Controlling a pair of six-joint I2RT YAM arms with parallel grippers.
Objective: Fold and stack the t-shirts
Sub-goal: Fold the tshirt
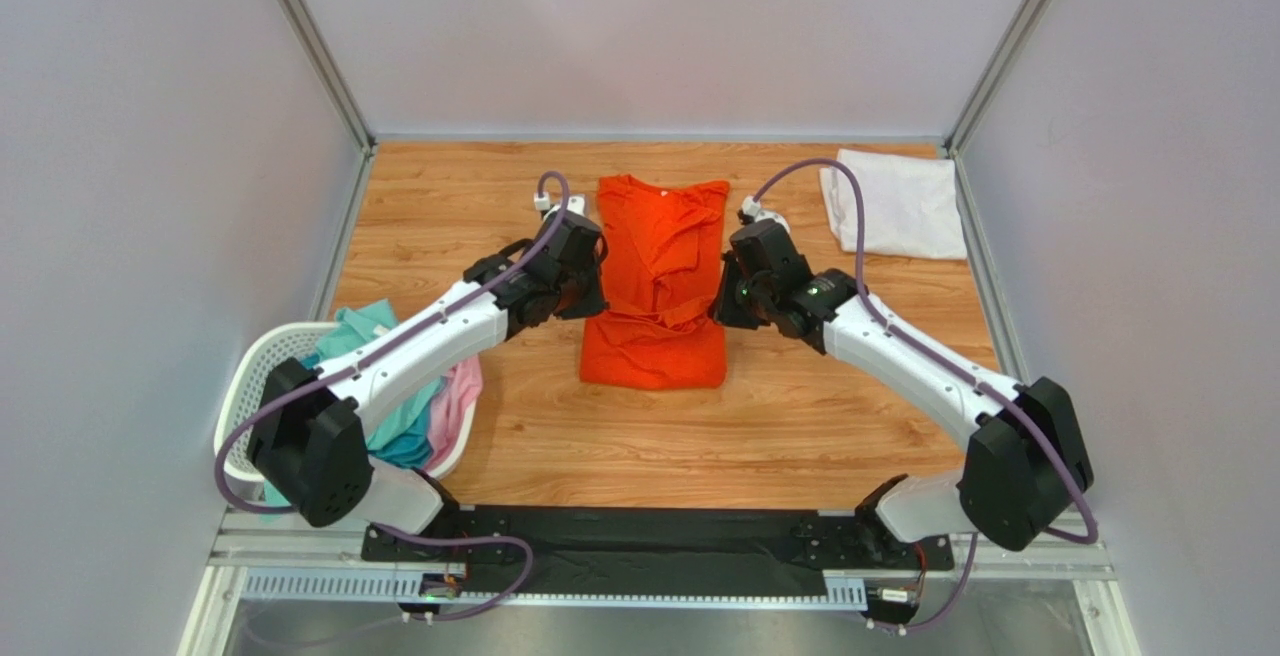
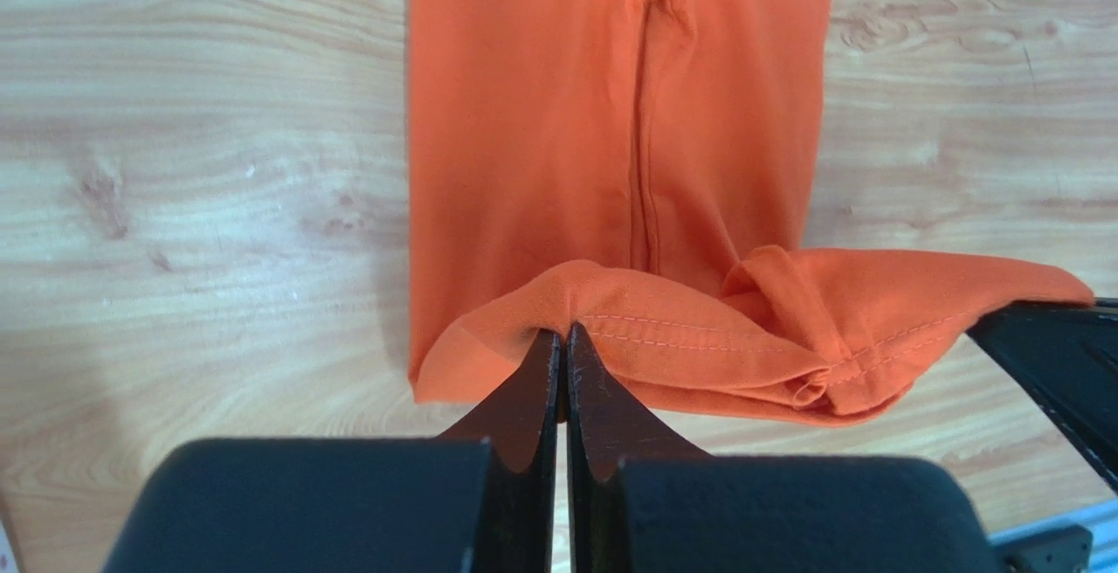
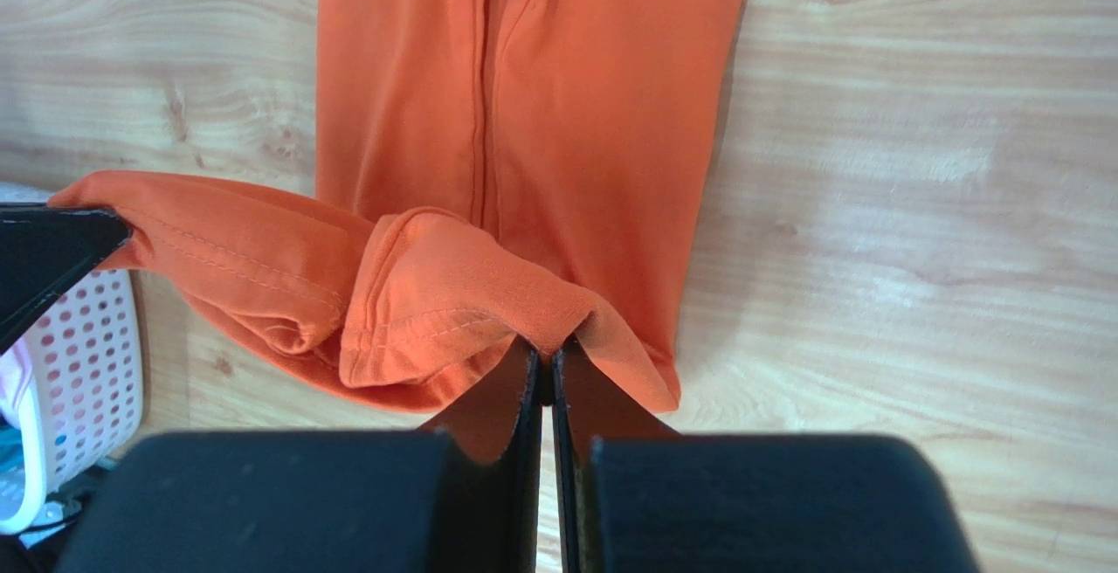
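- Wooden table (image 1: 451, 206) w/ grey walls around it is our work area. The orange t-shirt (image 1: 657, 259) lies in the middle of it, btw. the two arms.
- We see this shirt as a narrow strip, so we judge that the sleeves and sides are already folded in.
- Our left gripper (image 2: 564, 344) is closed tight on the stitched hem at one corner. Our right gripper (image 3: 543, 353) is clamped the same way on the other corner. The hem hangs lifted off the table btw. them, a bit slack and wrinkled.
- The step in hand is, we think, the cross fold, hem towards collar. It is not finished.
- The white t-shirt (image 1: 899, 203) lies at the far right corner, well apart from the orange one. It looks folded, approx. a rectangle, so prob. it is done and will be the base of the stack.
- The white basket (image 1: 238, 394) at the near left holds a teal t-shirt (image 1: 349, 326) and a pink t-shirt (image 1: 458, 401). Both are crumpled and not yet folded. A blue one we cannot make out.
- Our estimate: one shirt done, one about half done, min. two left. The stacking itself is not begun.
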